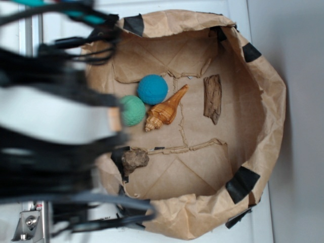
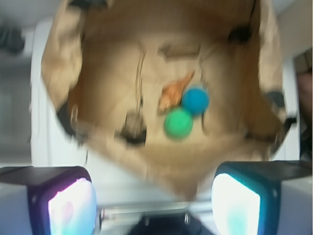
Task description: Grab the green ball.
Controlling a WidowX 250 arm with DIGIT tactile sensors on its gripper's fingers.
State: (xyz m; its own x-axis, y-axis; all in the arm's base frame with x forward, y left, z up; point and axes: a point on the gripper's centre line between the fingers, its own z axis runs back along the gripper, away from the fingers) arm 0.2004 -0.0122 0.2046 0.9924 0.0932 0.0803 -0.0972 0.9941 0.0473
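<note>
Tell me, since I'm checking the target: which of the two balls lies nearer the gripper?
The green ball. In the wrist view it sits lower, closer to the open gripper, than the blue ball, which touches it on the far side beside the shell.

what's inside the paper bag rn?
Inside the paper bag: green ball, blue ball, seashell, wood piece, rock. The blurred arm hides the bag's left edge.

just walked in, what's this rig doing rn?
The WidowX is going for the green ball in the brown paper bag. The end effector is open, above the bag's near edge and holding nothing. The ball lies on the bag floor touching the blue ball, beside a seashell. Nothing is grasped yet.
</note>
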